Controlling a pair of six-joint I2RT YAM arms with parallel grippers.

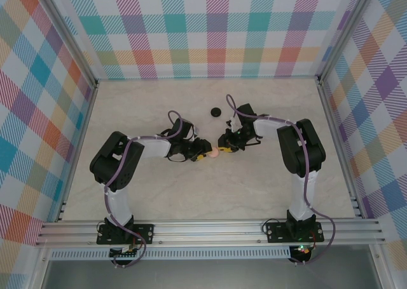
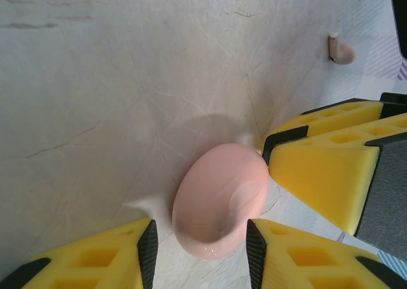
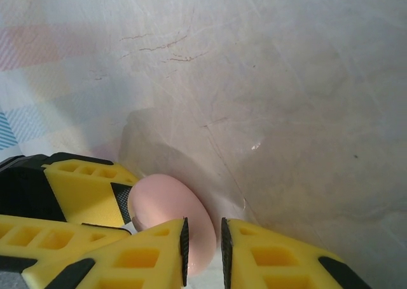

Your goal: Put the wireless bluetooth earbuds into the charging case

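Task early, nothing inserted as far as the frames show. The pink case (image 2: 219, 203) looks closed, with no open lid and no cavity visible. It stands tilted on the table (image 2: 95, 79), at centre frame in the top view and lower centre in the left wrist view. Two pink earbuds (image 2: 341, 49) lie loose on the table in the upper right corner of the left wrist view, well apart from the case; the second is cut off by the frame edge. A black case (image 1: 215, 112) sits above centre in the top view, untouched. The black earbuds are too small to make out.

Likely step: steady the case and get the lid open. Left to do: open it, pick up the buds, seat them, then the black set.

Left gripper (image 2: 200, 224): jaws either side of the pink case. The right-hand pad in the picture touches it; a sliver of table shows at the other pad. Cannot tell whether it is actually clamped.

Right gripper (image 3: 204, 222): jaws nearly together, not pinching the case, the fingertips against its edge.

Pose: the left arm (image 1: 121, 162) and right arm (image 1: 299, 146) are both bent at the elbow. Their forearms swing inward to centre frame with wrists low over the table. The grippers meet tip to tip at the case, and the right gripper's yellow fingers (image 2: 331, 168) sit just beside the left's.
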